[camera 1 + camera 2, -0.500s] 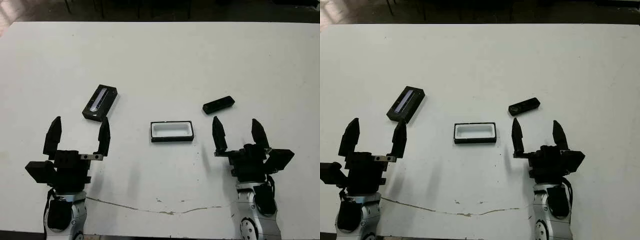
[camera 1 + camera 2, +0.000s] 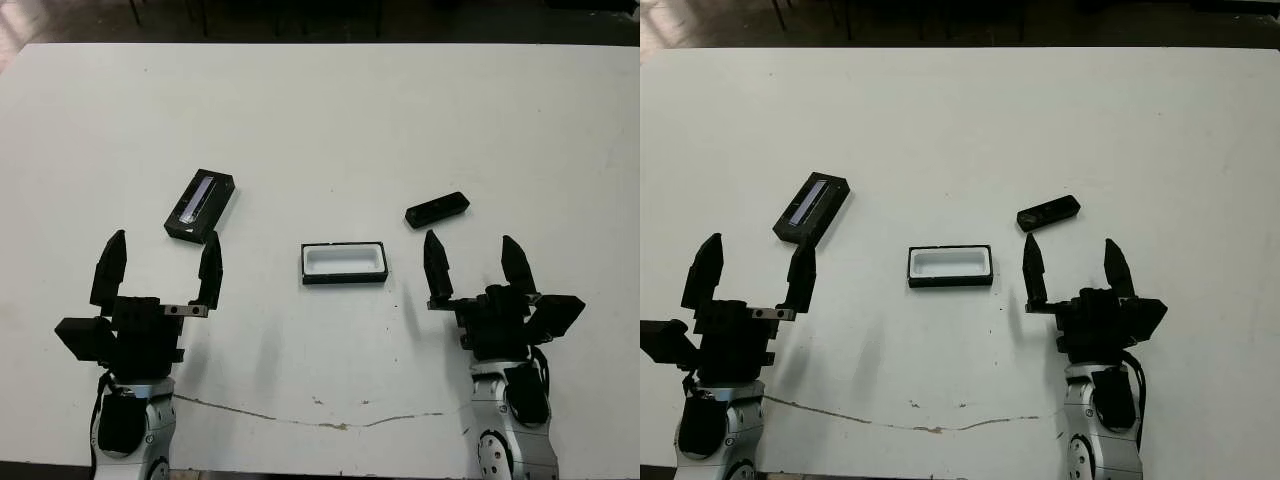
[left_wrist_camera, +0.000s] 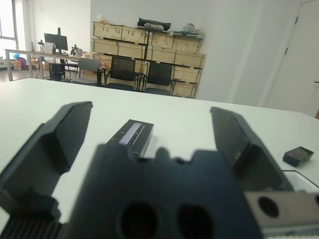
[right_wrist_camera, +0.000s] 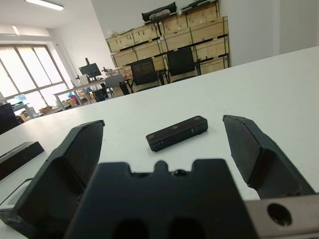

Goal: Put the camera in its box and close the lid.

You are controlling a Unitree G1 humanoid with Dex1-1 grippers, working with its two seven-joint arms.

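Observation:
The camera [image 2: 437, 209], a slim black bar, lies on the white table right of centre, just beyond my right gripper [image 2: 470, 264], which is open and empty; the right wrist view shows the camera [image 4: 177, 133] ahead between the fingers. The box [image 2: 344, 262], a shallow black tray with white lining, sits in the middle, uncovered and empty. The lid [image 2: 200, 204], black with a silvery strip, lies at the left, a short way beyond my left gripper [image 2: 160, 268], also open and empty. In the left wrist view the lid [image 3: 132, 137] shows between the fingers.
A thin crack line [image 2: 300, 415] runs along the table [image 2: 320, 120] near its front edge. Beyond the far edge, the wrist views show chairs [image 3: 138, 74], desks and stacked wooden crates [image 4: 189, 35].
Both arms have shifted only slightly, the left gripper a little to the right. Camera, box and lid have not moved.

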